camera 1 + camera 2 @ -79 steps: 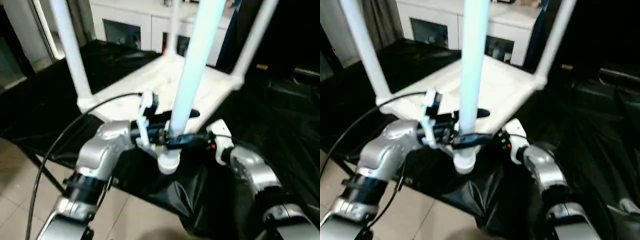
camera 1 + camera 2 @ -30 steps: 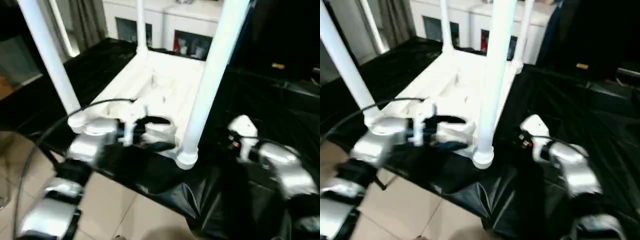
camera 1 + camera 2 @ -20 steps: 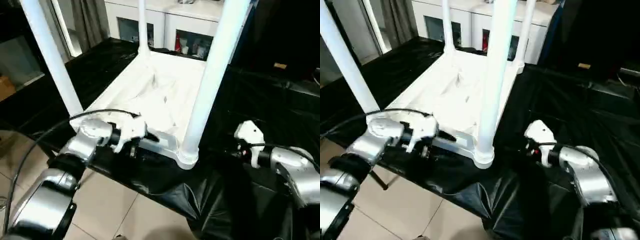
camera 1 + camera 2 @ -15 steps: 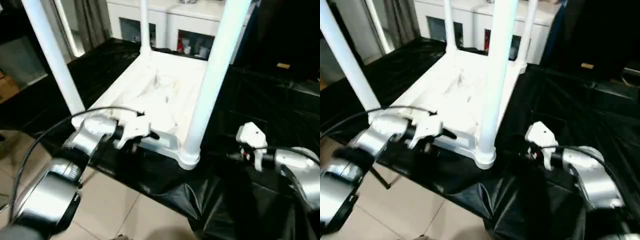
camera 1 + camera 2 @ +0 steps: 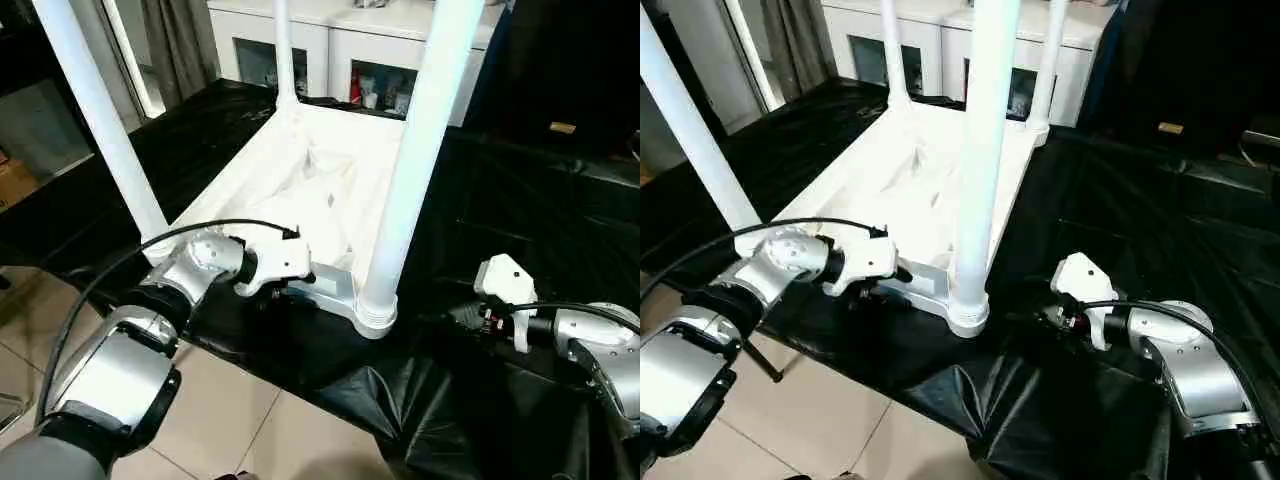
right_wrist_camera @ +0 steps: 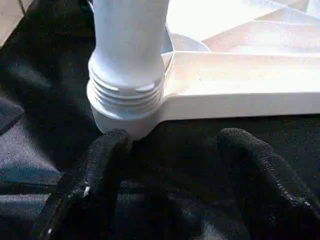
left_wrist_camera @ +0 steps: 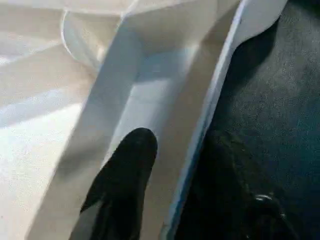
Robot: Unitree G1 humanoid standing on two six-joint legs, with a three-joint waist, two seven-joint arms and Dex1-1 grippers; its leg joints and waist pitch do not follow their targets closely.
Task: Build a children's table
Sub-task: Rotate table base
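Note:
The white table top (image 5: pixel 330 190) lies upside down on the black cloth, with white legs standing in its corner sockets. The near right leg (image 5: pixel 420 150) sits in its ribbed socket (image 6: pixel 127 107); another leg (image 5: pixel 100 130) rises at the near left and one (image 5: pixel 283 50) at the far left. My left gripper (image 5: pixel 285 293) is at the top's near rim, one black finger (image 7: pixel 125 180) inside the rim channel and the other outside it, closing on the rim. My right gripper (image 5: pixel 1042 318) hovers just above the cloth right of the near socket, fingers (image 6: pixel 107 165) open and holding nothing.
A white cabinet with glass doors (image 5: pixel 350 60) stands behind the work. The black cloth (image 5: pixel 530 210) covers the support and hangs over its near edge above a tiled floor (image 5: pixel 250 430). A black cable (image 5: pixel 120 265) arcs over my left forearm.
Both grippers held the near leg at its socket 2.6 s ago. They have let go: the left went to the top's near rim, the right drew back right. The camera also shifted.

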